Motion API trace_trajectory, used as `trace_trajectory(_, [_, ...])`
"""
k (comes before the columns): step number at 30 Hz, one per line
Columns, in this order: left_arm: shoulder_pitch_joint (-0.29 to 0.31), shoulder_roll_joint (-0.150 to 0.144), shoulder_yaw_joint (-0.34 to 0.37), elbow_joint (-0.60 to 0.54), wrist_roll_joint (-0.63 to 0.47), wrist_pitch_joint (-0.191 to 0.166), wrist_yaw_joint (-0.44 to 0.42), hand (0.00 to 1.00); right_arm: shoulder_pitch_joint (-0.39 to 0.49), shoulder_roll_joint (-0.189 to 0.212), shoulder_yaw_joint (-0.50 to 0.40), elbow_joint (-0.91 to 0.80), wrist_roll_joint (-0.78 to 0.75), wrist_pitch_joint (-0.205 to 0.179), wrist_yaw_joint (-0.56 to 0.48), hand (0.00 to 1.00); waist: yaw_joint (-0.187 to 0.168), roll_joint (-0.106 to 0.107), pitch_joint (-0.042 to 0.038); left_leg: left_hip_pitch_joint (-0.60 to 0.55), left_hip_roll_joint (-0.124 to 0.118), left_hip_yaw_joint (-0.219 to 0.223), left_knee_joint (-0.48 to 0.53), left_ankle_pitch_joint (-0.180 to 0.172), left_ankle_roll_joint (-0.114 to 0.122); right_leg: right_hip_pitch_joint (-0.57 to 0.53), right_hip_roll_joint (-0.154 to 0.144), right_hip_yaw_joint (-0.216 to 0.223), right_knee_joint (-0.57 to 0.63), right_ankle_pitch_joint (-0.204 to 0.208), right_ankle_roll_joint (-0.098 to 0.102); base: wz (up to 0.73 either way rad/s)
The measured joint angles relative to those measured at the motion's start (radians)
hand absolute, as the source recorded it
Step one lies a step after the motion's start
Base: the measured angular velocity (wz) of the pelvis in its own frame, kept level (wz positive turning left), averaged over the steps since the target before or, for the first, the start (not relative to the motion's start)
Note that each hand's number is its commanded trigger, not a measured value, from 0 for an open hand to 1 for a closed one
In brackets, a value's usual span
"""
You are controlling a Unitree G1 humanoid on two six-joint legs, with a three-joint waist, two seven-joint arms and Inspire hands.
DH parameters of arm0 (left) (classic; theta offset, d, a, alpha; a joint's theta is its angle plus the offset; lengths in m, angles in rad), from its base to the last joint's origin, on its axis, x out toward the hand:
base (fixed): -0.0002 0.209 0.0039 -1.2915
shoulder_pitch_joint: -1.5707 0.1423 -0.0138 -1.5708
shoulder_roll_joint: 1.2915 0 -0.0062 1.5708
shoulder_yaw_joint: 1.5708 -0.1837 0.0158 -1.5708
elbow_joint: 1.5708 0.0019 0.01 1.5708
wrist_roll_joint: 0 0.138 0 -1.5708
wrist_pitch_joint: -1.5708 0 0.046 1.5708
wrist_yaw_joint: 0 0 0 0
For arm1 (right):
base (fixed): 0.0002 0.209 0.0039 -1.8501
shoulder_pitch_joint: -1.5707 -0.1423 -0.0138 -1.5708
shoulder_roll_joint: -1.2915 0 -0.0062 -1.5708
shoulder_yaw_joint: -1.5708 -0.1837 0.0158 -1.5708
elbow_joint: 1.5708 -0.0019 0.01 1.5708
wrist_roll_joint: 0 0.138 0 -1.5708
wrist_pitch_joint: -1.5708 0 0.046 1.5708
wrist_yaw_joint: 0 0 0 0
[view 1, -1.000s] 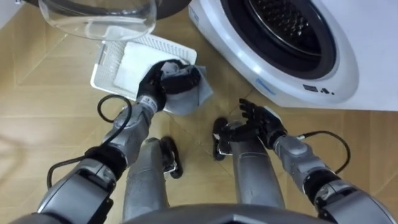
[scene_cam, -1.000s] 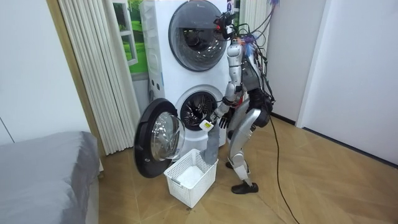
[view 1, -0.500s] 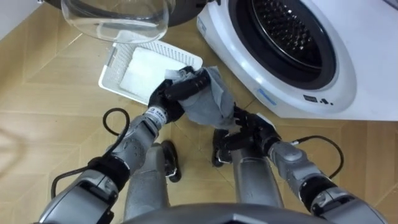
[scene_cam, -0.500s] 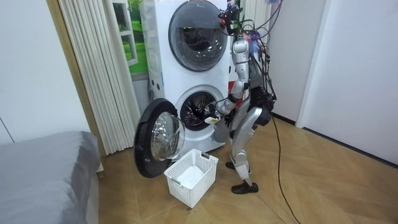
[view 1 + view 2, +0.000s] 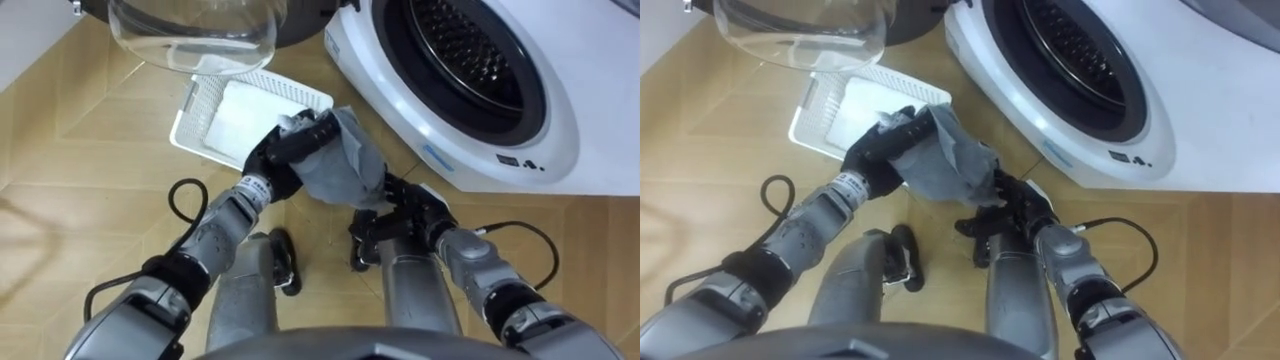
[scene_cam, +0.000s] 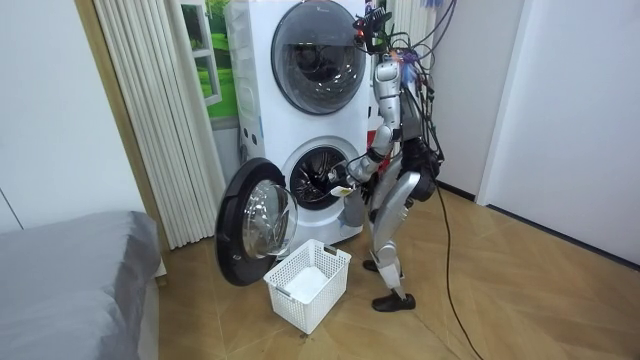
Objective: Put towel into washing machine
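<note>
My right hand (image 5: 405,208) is hovering just beneath the hanging grey towel (image 5: 345,170); it is not gripping. My left hand (image 5: 284,152) is clutching the towel's top, beside the basket (image 5: 192,112). I am planning to gather the loose tail, then lift it over the rim of the washing machine (image 5: 560,130).

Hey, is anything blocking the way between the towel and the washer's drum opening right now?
Nothing visible does. The left hand holds the grey towel in front of the washing machine, whose door is swung wide open to the robot's left; the basket sits on that side, off the path.
</note>
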Motion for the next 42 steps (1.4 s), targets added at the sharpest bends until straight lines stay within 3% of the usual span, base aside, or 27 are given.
trace_trajectory(7, [0.002, 0.006, -0.004, 0.0, 0.047, 0.027, -0.02, 1.0, 0.011, -0.01, 0.0, -0.045, -0.009, 0.035, -0.004, 0.0, 0.005, 0.003, 0.0012, 0.002, 0.001, -0.001, -0.011, 0.004, -0.006, -0.001, 0.003, 0.0, -0.007, 0.003, -0.002, -0.01])
trace_trajectory(13, [0.02, 0.053, -0.003, -0.009, 0.117, 0.029, -0.041, 1.0, 0.023, -0.028, -0.001, -0.058, -0.014, 0.033, -0.007, 0.0, 0.022, 0.011, 0.001, 0.004, -0.001, 0.002, -0.018, 0.004, -0.006, -0.007, 0.001, 0.0, -0.006, 0.003, -0.003, -0.01])
trace_trajectory(17, [0.036, 0.083, 0.015, -0.009, 0.244, 0.029, -0.048, 1.0, 0.026, -0.037, -0.002, -0.059, -0.032, 0.033, -0.006, 0.0, 0.031, 0.018, 0.0007, 0.009, -0.002, 0.003, -0.019, 0.004, -0.006, -0.002, 0.001, 0.003, -0.005, 0.003, -0.003, 0.0])
trace_trajectory(21, [0.049, 0.094, 0.035, -0.01, 0.335, 0.029, -0.048, 1.0, 0.03, -0.04, -0.002, -0.065, -0.031, 0.031, -0.005, 0.0, 0.03, 0.026, 0.0005, 0.008, -0.001, 0.005, -0.017, 0.004, -0.006, -0.002, 0.001, 0.005, -0.004, 0.003, -0.003, 0.0])
trace_trajectory(27, [0.066, 0.119, 0.037, -0.059, 0.373, 0.03, -0.047, 1.0, 0.031, -0.049, -0.002, -0.066, -0.031, 0.012, -0.005, 0.0, 0.03, 0.035, 0.0021, 0.001, -0.002, 0.005, -0.015, 0.005, -0.006, -0.012, -0.01, 0.007, 0.005, 0.001, -0.004, 0.0])
trace_trajectory(38, [0.062, 0.116, 0.051, -0.112, 0.373, 0.026, -0.047, 1.0, 0.036, -0.065, -0.001, -0.073, -0.031, 0.008, 0.006, 0.0, 0.028, 0.035, 0.0022, -0.006, -0.002, 0.006, -0.014, 0.006, -0.006, -0.021, -0.015, 0.005, 0.014, -0.003, -0.006, 0.01])
trace_trajectory(42, [0.062, 0.094, 0.06, -0.112, 0.373, 0.026, -0.047, 1.0, 0.032, -0.065, -0.001, -0.078, -0.032, 0.009, 0.006, 0.0, 0.028, 0.034, 0.0029, -0.006, -0.004, 0.006, -0.014, 0.006, -0.006, -0.021, -0.015, 0.005, 0.013, -0.004, -0.005, 0.0])
